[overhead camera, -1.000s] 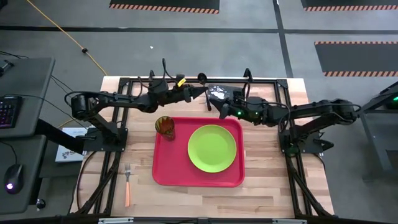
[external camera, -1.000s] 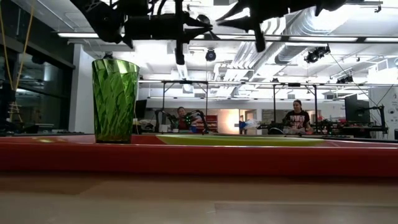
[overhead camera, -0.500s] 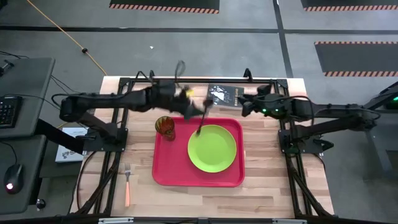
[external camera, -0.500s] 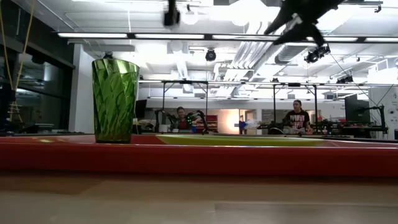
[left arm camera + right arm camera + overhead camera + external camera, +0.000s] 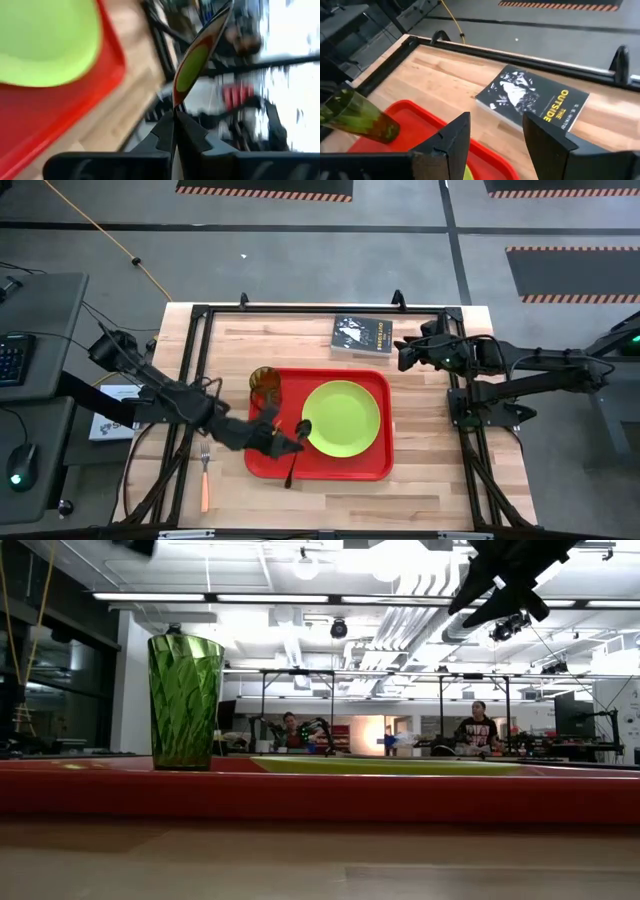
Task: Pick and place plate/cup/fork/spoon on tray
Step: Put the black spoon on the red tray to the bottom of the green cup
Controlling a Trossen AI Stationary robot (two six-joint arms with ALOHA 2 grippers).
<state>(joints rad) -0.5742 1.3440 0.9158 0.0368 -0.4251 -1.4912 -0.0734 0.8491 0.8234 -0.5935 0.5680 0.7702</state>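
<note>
Two items sit placed on the tray (image 5: 370, 465): plate (image 5: 342, 418) and cup (image 5: 265, 384). Left hand (image 5: 283, 442), clamped on the spoon (image 5: 298, 442), hovers above it. Fork (image 5: 204, 477) lies on the worktop (image 5: 430, 480) beside that arm, unplaced. Right hand (image 5: 405, 356) waits apart.

4 views. High view: overhead, straight down, takes in the whole table (image 5: 420, 480), both arms and the surrounding floor.

Low view: at table-top height, level across the table, very near the tray (image 5: 320, 795) rim; the cup (image 5: 185, 700) looms large, and the room behind with ceiling lights fills most of the frame.

Left wrist view: close over the tray (image 5: 55, 115) edge and plate (image 5: 47, 40), looking past its own fingers (image 5: 162, 135) and the spoon (image 5: 197, 57) toward the room.

Right wrist view: looks down and forward past its fingers (image 5: 450, 137) at the book (image 5: 532, 97), tray corner and cup.

Tray shows in all 4; book (image 5: 362, 336) shared by high and right wrist.
</note>
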